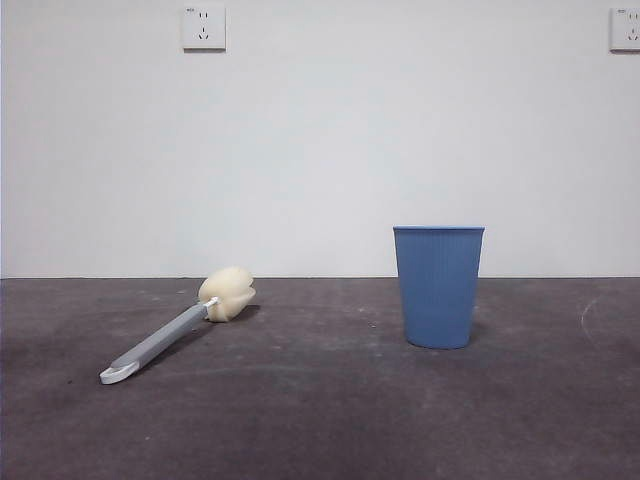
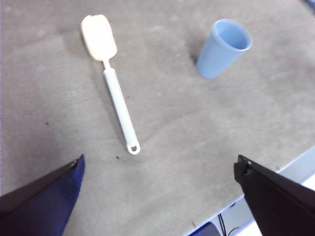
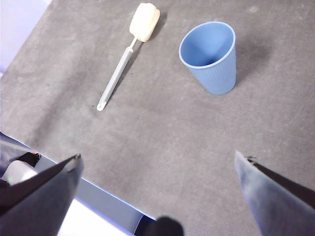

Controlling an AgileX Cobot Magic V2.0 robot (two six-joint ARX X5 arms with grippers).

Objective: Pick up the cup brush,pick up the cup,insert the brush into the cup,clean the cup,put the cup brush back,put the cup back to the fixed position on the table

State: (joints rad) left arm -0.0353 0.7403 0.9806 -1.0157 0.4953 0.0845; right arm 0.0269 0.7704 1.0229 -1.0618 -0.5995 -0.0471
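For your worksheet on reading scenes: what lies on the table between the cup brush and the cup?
Nothing: only bare table separates the cup brush from the cup, which stand apart. The front view and both wrist views show it.

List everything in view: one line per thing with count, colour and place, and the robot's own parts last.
cup brush: one, grey handle with white looped end and cream-yellow sponge head, lying flat on the table, apart from the cup, sponge head toward the wall.
cup: one, blue ribbed plastic, standing upright on the table, mouth up, nothing inside that the wrist views show.
table: one, dark grey and scuffed, spanning the front view.
wall sockets: two, white, high on the white wall behind the table.
left pincer: one, black jaws wide apart, above the table, holding nothing.
right pincer: one, dark jaws wide apart, above the table's near edge, holding nothing.
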